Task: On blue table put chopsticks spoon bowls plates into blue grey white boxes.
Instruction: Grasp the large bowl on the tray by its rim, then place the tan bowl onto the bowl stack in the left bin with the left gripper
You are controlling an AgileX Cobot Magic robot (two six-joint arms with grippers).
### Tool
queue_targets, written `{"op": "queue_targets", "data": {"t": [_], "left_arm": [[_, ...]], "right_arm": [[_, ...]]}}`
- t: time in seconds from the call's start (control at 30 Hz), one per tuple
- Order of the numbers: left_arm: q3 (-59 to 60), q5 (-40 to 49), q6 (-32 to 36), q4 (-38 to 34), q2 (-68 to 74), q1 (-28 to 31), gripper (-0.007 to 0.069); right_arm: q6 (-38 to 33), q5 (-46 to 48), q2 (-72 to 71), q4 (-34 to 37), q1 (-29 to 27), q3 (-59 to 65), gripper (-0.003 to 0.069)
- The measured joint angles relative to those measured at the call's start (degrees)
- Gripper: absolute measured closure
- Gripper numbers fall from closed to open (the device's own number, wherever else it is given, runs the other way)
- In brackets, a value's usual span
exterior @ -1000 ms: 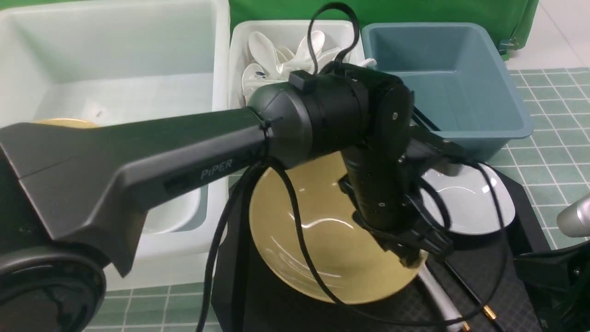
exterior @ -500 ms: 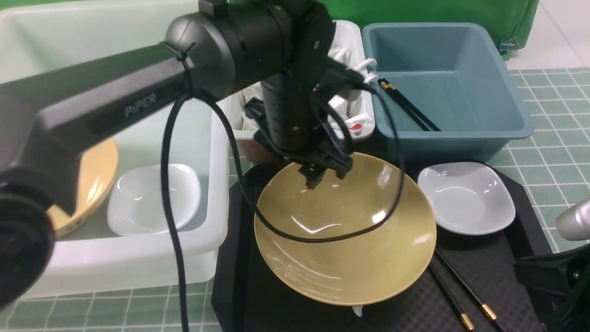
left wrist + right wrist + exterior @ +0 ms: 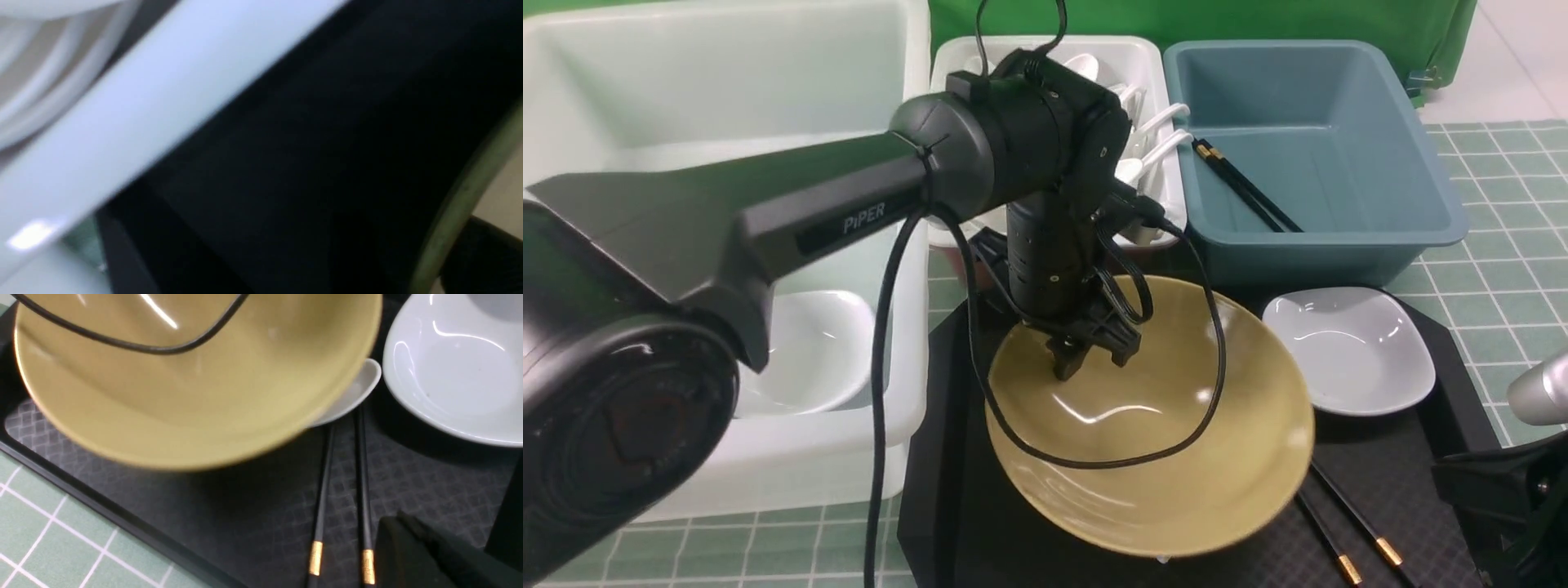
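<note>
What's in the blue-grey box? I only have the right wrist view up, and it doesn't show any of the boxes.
Observer: A pair of black chopsticks lies in the blue-grey box.

Operator: Okay, and what about the small white box, anything in there?

Observer: Several white spoons are in the small white box, some with their handles over its edge.

Operator: Got it. Where's the left gripper, I can't see it from here?

Observer: The left gripper is at the tan bowl, toward the side facing the large white tub.
</note>
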Motion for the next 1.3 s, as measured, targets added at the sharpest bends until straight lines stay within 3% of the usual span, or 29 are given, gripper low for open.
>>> {"op": "queue_targets", "data": {"t": [0.13, 0.23, 0.43, 0.53, 0.63, 0.73, 0.77, 0.8, 0.83, 0.87, 0.9, 0.93, 1.03, 1.13, 1.23, 1.3], "left_arm": [[-0.19, 1.46, 0.56, -1.61, -2.01, -0.05, 0.0481], [-0.19, 2.31, 2.2, -4.73, -6.38, -0.17, 0.0589], [-0.19, 3.58, 6.11, -4.69, -20.41, 2.36, 0.0617], [-0.19, 4.14, 6.65, -5.71, -27.26, 8.57, 0.0618], [-0.11, 4.32, 6.43, -6.4, -31.67, 18.77, 0.0618], [2.15, 3.88, 4.67, -7.18, -35.52, 35.54, 0.0618], [2.37, 3.87, 4.49, -7.18, -35.66, 36.56, 0.0618], [4.61, 3.59, 2.66, -7.21, -36.44, 45.46, 0.0618], [4.87, 3.53, 2.39, -7.29, -36.51, 45.46, 0.0618], [7.24, 2.85, 0.85, -7.81, -36.59, 53.23, 0.0618], [7.92, 2.71, 0.6, -8.07, -36.59, 54.01, 0.0618], [10.97, 0.47, -0.04, -9.27, -36.59, 59.89, 0.0618], [16.64, -4.61, -0.21, -10.81, -36.59, 64.87, 0.0618], [20.73, -8.54, -0.21, -11.4, -36.59, 65.96, 0.0613], [26.34, -13.74, -0.21, -12.64, -36.59, 66.17, 0.0532], [27.84, -15.14, 0.0, -12.64, -36.59, 66.17, 0.0435]], "right_arm": [[0.05, 0.0, 0.0, 0.0, 0.0, 0.0, 0.0615], [0.05, 0.0, 0.0, 0.0, 0.0, 0.0, 0.0613], [0.22, 0.0, 0.0, 0.0, 0.0, 0.0, 0.0611], [0.38, 0.13, 0.0, 0.0, 0.0, 0.0, 0.0612], [0.39, 0.25, 0.0, 0.0, 0.0, 0.0, 0.0612], [0.44, 0.31, 0.0, 0.0, 0.0, 0.0, 0.0612], [0.44, 0.31, 0.0, 0.0, 0.0, 0.0, 0.0612], [0.44, 0.32, 0.0, 0.0, 0.0, 0.0, 0.0611], [0.44, 0.38, 0.0, 0.0, 0.0, 0.0, 0.061], [0.44, 0.44, 0.0, 0.0, 0.0, 0.0, 0.0611], [0.44, 0.44, 0.0, 0.0, 0.0, 0.0, 0.0611], [0.44, 0.44, 0.0, 0.0, 0.0, 0.0, 0.0611], [0.44, 0.44, 0.0, 0.12, 0.0, 0.0, 0.061], [0.44, 0.44, 0.0, 0.85, 0.0, 0.0, 0.0608], [0.44, 0.44, 0.0, 2.78, 0.0, 0.0, 0.0606], [0.44, 0.44, 0.0, 3.05, 0.0, 0.0, 0.0604]]}}
